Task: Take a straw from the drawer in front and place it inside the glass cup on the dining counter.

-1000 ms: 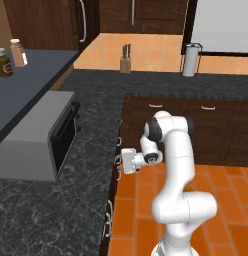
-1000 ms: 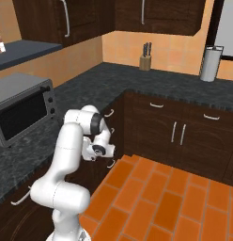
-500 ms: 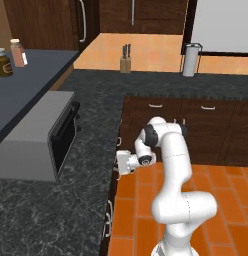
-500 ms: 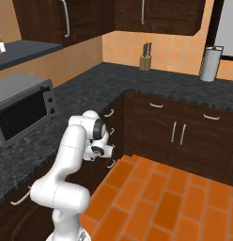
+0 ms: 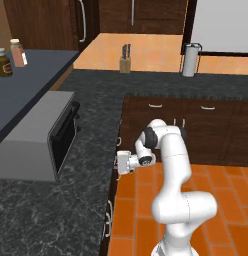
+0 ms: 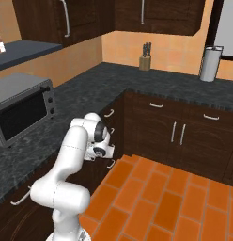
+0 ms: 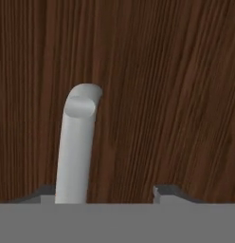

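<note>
Gripper [image 5: 119,163] pressed close against the dark wooden drawer front [image 7: 162,85]; fingers spread either side of its silver handle [image 7: 76,147] (handle nearer one tip).

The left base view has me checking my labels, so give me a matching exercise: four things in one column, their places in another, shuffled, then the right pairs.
Things:
1. knife block
2. microwave
3. gripper
4. brown jar

Places:
A. on the raised dark shelf at far left
B. at the dark wooden drawer front, below the counter edge
C. on the black counter, left of the arm
D. on the back counter, against the orange wall

Pairs: 1-D, 2-C, 3-B, 4-A
</note>
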Robot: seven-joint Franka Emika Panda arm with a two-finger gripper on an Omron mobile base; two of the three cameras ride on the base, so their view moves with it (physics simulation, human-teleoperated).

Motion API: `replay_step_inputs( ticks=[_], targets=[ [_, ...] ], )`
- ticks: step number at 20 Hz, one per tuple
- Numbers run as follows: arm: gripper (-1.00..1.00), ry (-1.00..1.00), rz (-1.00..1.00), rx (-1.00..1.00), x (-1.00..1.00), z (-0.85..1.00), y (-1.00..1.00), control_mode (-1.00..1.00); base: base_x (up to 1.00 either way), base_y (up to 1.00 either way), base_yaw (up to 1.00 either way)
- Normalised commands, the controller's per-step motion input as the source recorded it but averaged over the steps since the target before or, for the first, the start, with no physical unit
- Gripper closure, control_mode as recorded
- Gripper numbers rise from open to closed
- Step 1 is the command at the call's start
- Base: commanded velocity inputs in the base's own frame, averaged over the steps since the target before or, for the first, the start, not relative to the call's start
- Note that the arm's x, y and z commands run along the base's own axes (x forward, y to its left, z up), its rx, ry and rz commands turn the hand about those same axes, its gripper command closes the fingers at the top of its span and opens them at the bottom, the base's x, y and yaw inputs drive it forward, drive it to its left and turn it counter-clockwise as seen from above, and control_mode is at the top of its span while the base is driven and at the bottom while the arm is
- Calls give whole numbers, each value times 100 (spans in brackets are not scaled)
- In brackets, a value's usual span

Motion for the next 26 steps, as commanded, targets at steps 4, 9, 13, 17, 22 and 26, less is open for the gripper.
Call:
replay_step_inputs(
  ticks=[4,9,13,17,22,26],
  targets=[
    [100,-3,0,0,-34,0,-37,-100,0,0,0],
    [100,-1,0,0,-36,0,-71,-100,0,0,0],
    [100,-4,0,0,-59,0,-100,-100,0,0,0],
    [100,-5,0,2,-80,5,-100,-100,0,0,0],
    [100,-1,0,5,-58,7,-100,-100,0,0,0],
    [100,0,0,3,-34,7,-100,-100,0,0,0]
  ],
)
